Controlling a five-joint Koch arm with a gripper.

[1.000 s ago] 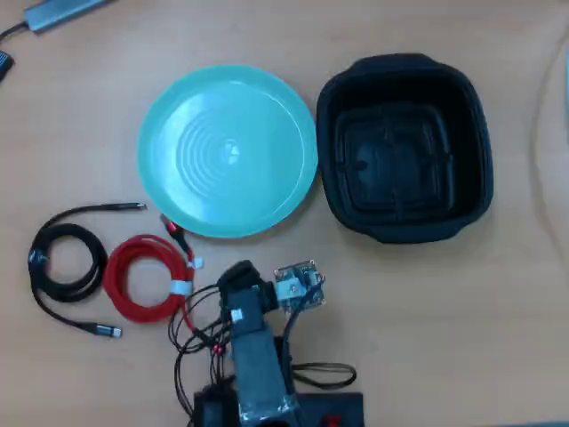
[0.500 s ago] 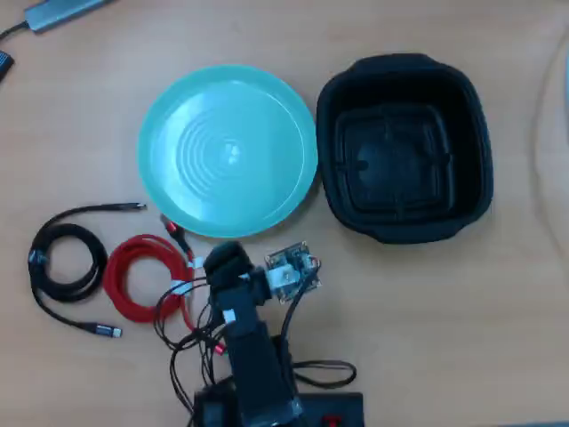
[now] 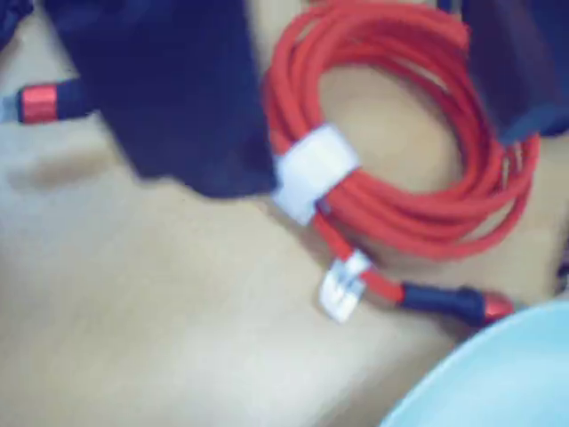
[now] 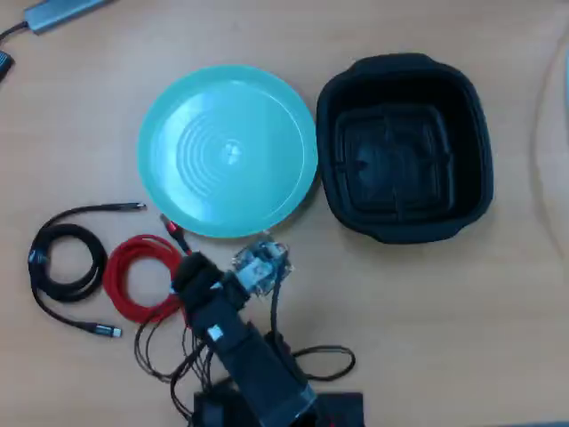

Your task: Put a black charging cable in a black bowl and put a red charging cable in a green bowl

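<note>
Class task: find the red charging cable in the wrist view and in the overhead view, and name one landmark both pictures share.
Wrist view: red charging cable fills the upper centre-right.
Overhead view: red charging cable lies lower left, under the gripper.
Shared landmark: green bowl.

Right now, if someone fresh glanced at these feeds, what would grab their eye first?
Probably the red charging cable: its bright coil with a white tie band fills the wrist view, with dark blurred jaws on either side. Overhead, the green bowl and the black bowl sit side by side, both empty, and the black charging cable lies at far left.
</note>
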